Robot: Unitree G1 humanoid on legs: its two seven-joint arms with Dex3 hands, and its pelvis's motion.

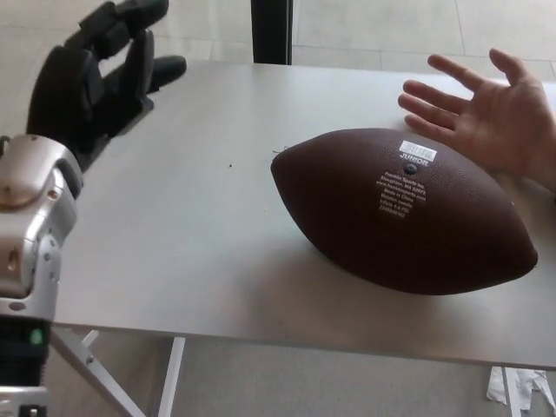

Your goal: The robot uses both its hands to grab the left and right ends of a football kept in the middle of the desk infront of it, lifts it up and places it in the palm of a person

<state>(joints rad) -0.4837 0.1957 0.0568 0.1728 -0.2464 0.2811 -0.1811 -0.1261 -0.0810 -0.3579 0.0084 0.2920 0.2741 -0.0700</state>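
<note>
A dark brown football with white print and a barcode sticker lies on its side on the pale desk, right of centre. My left hand is raised at the upper left, black fingers spread and holding nothing, well clear of the ball's left tip. A person's open hand reaches in palm up from the right, just behind the ball's far right side. My right hand does not show.
My silver left forearm fills the lower left. A dark post stands behind the desk's far edge. White scraps lie on the floor at lower right. Desk legs show below the front edge.
</note>
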